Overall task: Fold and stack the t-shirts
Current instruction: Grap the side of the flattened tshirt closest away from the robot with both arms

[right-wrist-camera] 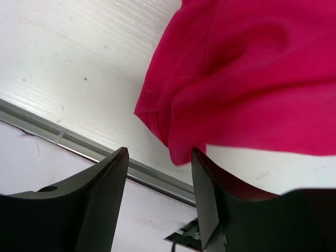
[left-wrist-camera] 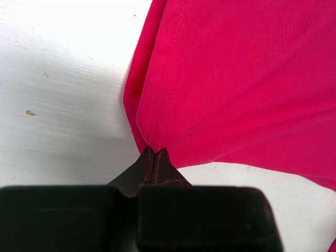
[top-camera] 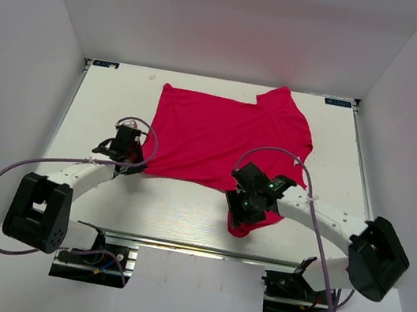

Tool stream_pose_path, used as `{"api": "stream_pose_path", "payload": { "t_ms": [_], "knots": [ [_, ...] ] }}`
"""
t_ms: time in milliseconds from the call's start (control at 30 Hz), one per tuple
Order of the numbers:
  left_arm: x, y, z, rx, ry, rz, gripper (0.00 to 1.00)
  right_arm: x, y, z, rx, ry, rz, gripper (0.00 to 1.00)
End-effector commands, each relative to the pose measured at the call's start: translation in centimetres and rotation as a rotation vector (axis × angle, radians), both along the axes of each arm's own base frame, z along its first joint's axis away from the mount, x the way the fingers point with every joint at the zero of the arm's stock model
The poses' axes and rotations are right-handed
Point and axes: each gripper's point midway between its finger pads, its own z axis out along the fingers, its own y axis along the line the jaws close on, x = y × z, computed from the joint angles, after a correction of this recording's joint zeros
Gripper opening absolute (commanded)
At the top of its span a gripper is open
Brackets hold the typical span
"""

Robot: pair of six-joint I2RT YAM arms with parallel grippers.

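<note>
T-shirt (top-camera: pixel 220 134): bright crimson-pink, plain, short-sleeved, lying mostly flat on the white desk (top-camera: pixel 175 214), stretching away beyond both sets of fingers. Soft, light and limp by the look of it. No stiffness to hold a shape, so likely to sag, drag and crease wherever unsupported. Not fragile. Thin enough, probably, to slide out of a shallow pinch.

Left fingers (left-wrist-camera: pixel 164 169) pressed together on the near-left hem corner, cloth caught right at the tips, tension creases fanning away from the pinch. Stitched hem line running up and away from the tips: a slightly thicker, firmer place to hold.

Right fingers (right-wrist-camera: pixel 105 194) spread apart, holding nothing. Bunched, rounded fold of the near-right part just ahead of the tips, its lowest point dipping into the gap close by one finger; touching or not, hard to say. Beside that fold, bare desk and a metal rail (right-wrist-camera: pixel 52 131) along its near edge.

Best taken at hemmed corners or seam edges, with all layers well inside the tips, rather than mid-panel with only a loose pucker. Worth matching the left-side pinch with one on the opposite hem corner, to lift evenly and keep the panel taut. Risk from a one-sided pull: skewing and wrinkling.
</note>
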Motion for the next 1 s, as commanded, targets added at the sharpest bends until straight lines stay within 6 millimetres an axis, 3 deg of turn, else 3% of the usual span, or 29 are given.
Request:
{"api": "stream_pose_path", "payload": {
  "t_ms": [0, 100, 167, 300, 467, 600, 767, 967],
  "knots": [
    [0.3, -0.2, 0.2, -0.008, -0.01, -0.013, 0.0, 1.9, -0.4, 4.3, 0.025, -0.189, 0.07, 0.59],
    [0.3, -0.2, 0.2, -0.008, -0.01, -0.013, 0.0, 2.6, -0.4, 5.7, 0.041, -0.277, 0.105, 0.6],
    [0.3, 0.0, 0.2, -0.001, -0.011, -0.007, 0.0, 2.3, 0.0, 5.7, 0.058, -0.285, 0.157, 0.6],
    [0.1, 0.2, 0.0, 0.01, -0.003, -0.001, 0.0, 1.8, 3.0, 5.5, 0.166, -0.298, 0.275, 0.6],
    [0.0, 0.3, -0.2, 0.017, 0.006, -0.008, 0.0, 3.1, 2.4, 2.2, 0.021, -0.297, 0.268, 0.57],
    [-0.2, 0.3, -0.3, 0.019, 0.015, -0.008, 0.0, 4.2, -0.3, -0.6, -0.164, -0.3, 0.172, 0.5],
    [0.1, 0.3, -0.2, 0.017, 0.004, -0.008, 0.0, 4.5, 0.1, -2.4, -0.167, -0.28, 0.087, 0.45],
    [0.0, 0.1, -0.2, 0.01, 0.006, -0.014, 0.0, 4.7, 2.6, -1.9, -0.048, -0.283, 0.059, 0.44]
  ]
}}
